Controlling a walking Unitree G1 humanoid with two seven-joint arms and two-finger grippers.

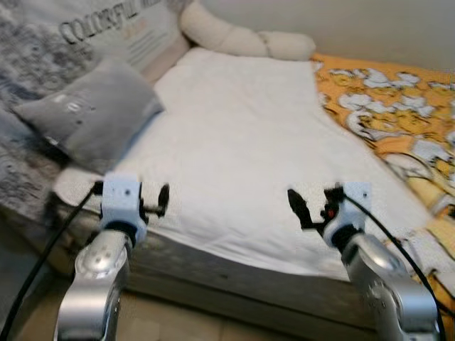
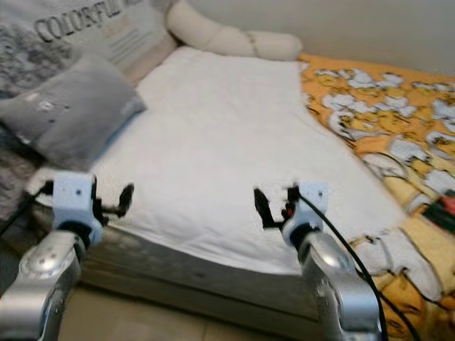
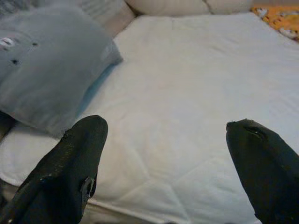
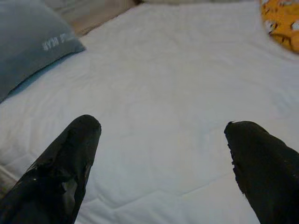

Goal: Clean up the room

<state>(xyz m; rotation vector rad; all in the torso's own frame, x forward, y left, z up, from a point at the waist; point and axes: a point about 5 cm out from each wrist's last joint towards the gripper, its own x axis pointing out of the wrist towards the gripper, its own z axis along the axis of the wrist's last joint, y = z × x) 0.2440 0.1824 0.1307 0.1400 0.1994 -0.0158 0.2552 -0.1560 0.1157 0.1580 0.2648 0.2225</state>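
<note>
A bed with a white quilted mattress cover [image 1: 242,142] lies before me. A grey pillow [image 1: 92,117] leans at its left side. An orange blanket with a white print [image 1: 398,114] is bunched along the right side. A long cream bolster [image 1: 242,39] lies at the head. My left gripper [image 1: 131,193] hovers over the near left edge of the bed, open and holding nothing. My right gripper [image 1: 315,202] hovers over the near right part, also open with nothing in it. In the wrist views the left fingers [image 3: 70,168] and the right fingers [image 4: 65,163] stand wide apart above the white cover.
A grey patterned cloth with printed letters [image 1: 43,50] hangs at the far left behind the pillow. The bed's front edge [image 1: 234,277] runs across just ahead of me, with tan floor [image 1: 185,323] below it. A beige wall [image 1: 355,25] stands behind the bed.
</note>
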